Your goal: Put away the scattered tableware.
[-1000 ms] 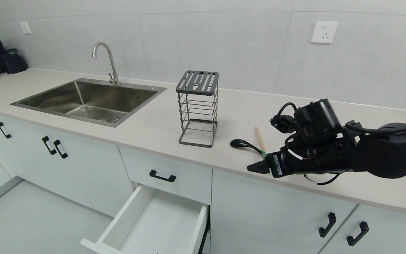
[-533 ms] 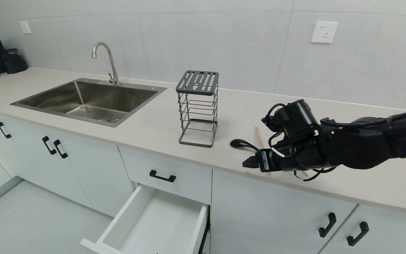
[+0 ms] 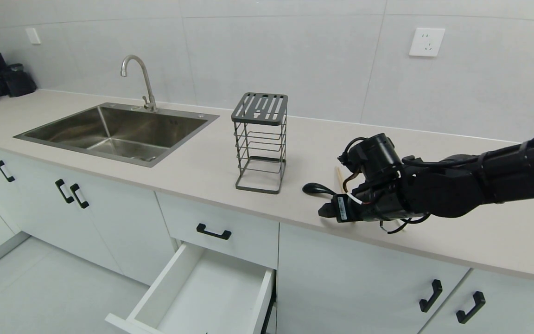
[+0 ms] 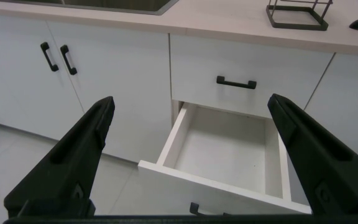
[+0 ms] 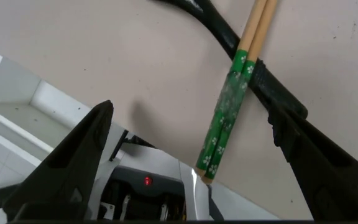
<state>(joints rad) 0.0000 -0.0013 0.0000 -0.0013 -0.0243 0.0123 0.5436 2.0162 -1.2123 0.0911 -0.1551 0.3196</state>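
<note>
**Head view, right of centre.** The chopsticks and the black spoon are shown lying on the counter near its front edge. They are crossed: the green-patterned ends of the chopsticks rest over the spoon's handle.

The right gripper is held low at these items, just in front of them. Its fingers are spread wide and nothing is held. The green ends appear between the fingers, but contact cannot be judged.

The wire rack stands at the centre of the frame, beside the spoon, and nothing is seen in it. The open drawer is shown at lower centre, under the counter. No tableware is seen in the part of it that shows.

The left gripper hangs in front of the drawer, its fingers likewise wide apart and unladen.

**Progress.** Nothing is judged to have been put away yet. The drawer has been opened, but both items remain to be grasped, lifted and stowed. A grasp on the chopsticks appears to be the step in hand.
</note>
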